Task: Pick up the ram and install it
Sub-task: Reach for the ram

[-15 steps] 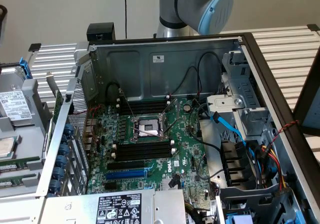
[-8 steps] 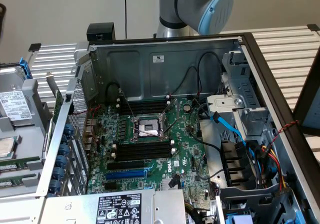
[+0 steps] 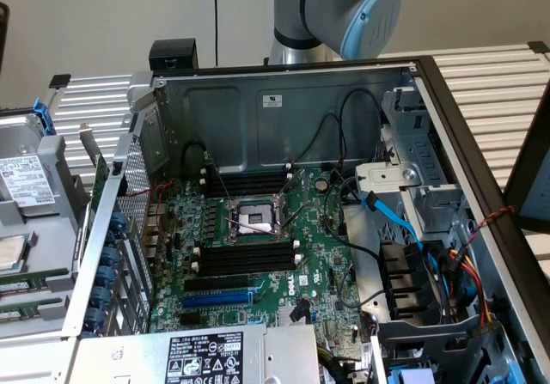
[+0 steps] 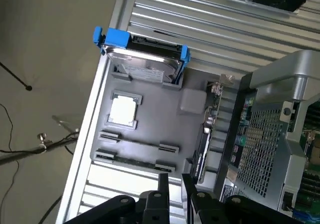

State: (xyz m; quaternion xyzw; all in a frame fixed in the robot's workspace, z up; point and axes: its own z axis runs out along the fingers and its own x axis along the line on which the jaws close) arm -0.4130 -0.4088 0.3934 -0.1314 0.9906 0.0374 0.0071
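Wrist view: your gripper [image 4: 174, 180] hangs empty, jaws apart, with nothing between them.
You can see the ram [image 4: 205, 134] in the slotted holders across the lower end of the gray tray [image 4: 150, 108], close to the fingertips but untouched. In the exterior view the ram [image 3: 101, 176] is just outside the case, on that view's left.

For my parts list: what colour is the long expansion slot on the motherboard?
The expansion slot is blue, clearest in the exterior view.
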